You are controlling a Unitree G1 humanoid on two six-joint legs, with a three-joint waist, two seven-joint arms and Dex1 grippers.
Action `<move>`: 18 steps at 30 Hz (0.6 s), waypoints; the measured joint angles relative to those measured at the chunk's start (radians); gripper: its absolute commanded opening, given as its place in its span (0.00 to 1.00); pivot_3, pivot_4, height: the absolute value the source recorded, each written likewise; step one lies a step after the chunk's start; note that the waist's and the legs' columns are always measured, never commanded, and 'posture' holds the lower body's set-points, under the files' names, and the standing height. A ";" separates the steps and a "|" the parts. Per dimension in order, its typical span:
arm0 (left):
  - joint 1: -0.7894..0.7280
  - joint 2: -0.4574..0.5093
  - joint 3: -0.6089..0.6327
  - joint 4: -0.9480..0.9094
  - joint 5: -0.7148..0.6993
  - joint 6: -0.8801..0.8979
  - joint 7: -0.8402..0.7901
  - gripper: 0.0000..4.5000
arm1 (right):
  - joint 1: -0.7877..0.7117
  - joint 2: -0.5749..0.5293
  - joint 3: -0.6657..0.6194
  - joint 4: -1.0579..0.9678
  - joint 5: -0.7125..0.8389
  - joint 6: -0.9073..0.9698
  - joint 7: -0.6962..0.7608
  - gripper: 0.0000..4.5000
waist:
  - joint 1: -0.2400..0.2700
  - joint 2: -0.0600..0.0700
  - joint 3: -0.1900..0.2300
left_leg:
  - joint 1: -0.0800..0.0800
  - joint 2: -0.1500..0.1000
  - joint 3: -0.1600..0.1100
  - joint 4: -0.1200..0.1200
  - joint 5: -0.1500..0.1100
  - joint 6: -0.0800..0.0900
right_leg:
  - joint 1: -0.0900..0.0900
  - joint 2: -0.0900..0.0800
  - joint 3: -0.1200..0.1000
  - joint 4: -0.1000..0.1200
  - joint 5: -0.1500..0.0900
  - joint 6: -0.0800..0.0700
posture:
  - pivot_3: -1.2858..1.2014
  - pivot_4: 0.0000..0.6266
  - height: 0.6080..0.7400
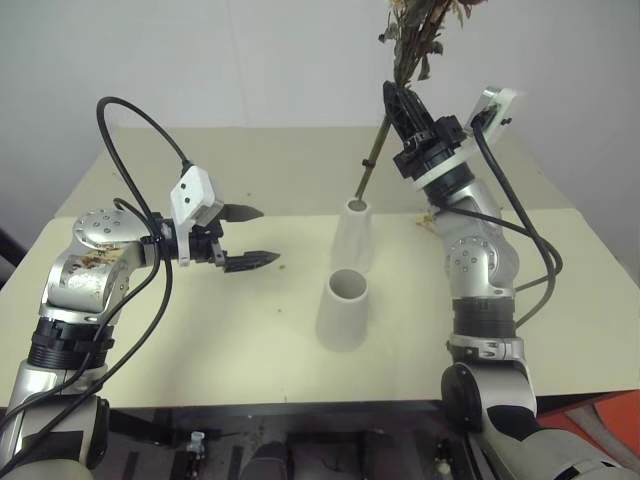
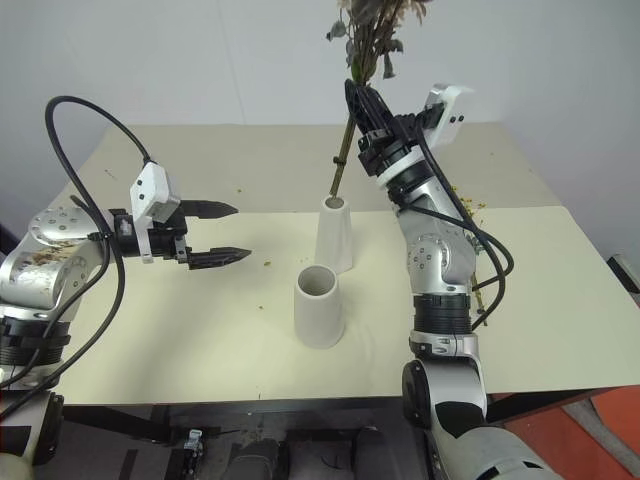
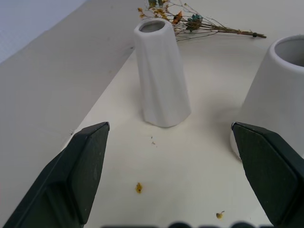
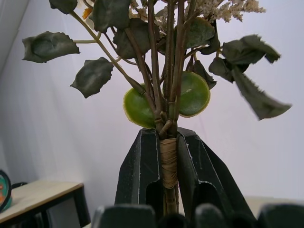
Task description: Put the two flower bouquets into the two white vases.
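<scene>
- Left eye view: left end effector (image 1: 244,237) waits with fingers apart, empty; keep it clear.
- Tall vase (image 1: 354,236) sits behind short vase (image 1: 343,310) on the surface (image 1: 250,330).
- Right end effector (image 1: 405,112) is clamped on the rose bouquet (image 1: 410,45), whose stem tip hangs just above the tall vase's mouth; tilt it upright, then lower.
- Yellow bouquet (image 3: 199,26) lies to the right of the vases.

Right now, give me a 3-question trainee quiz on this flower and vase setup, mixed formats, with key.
1. True or false: the right gripper is shut on the stems of the leafy bouquet.
2. Multiple choice: the bouquet's stem tips are A) deep inside the short vase, B) just above the mouth of the tall vase, C) lying on the table.
3. Fill in: the left gripper is ____ and holds nothing.

Key: 1 true. 2 B. 3 open. The other bouquet lies on the table to the right of the tall vase.
</scene>
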 measured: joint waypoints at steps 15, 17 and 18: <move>0.022 -0.002 0.000 -0.016 0.001 0.002 0.018 1.00 | 0.000 0.008 0.017 0.052 -0.027 -0.034 0.002 0.05 | 0.000 0.000 0.000 | 0.000 0.000 0.000 0.000 0.000 0.000 | 0.000 0.000 0.000 0.000 0.000 0.000 | 0.52 0.24 1.00; 0.022 -0.002 0.000 -0.018 0.001 0.002 0.020 1.00 | 0.000 0.008 0.017 0.070 -0.037 -0.045 0.004 0.05 | 0.000 0.000 0.000 | 0.000 0.000 0.000 0.000 0.000 0.000 | 0.000 0.000 0.000 0.000 0.000 0.000 | 0.52 0.24 1.00; 0.023 -0.002 0.000 -0.018 0.001 0.003 0.021 1.00 | 0.000 0.008 0.016 0.077 -0.042 -0.052 0.005 0.05 | 0.000 0.000 0.000 | 0.000 0.000 0.000 0.000 0.000 0.000 | 0.000 0.000 0.000 0.000 0.000 0.000 | 0.52 0.24 1.00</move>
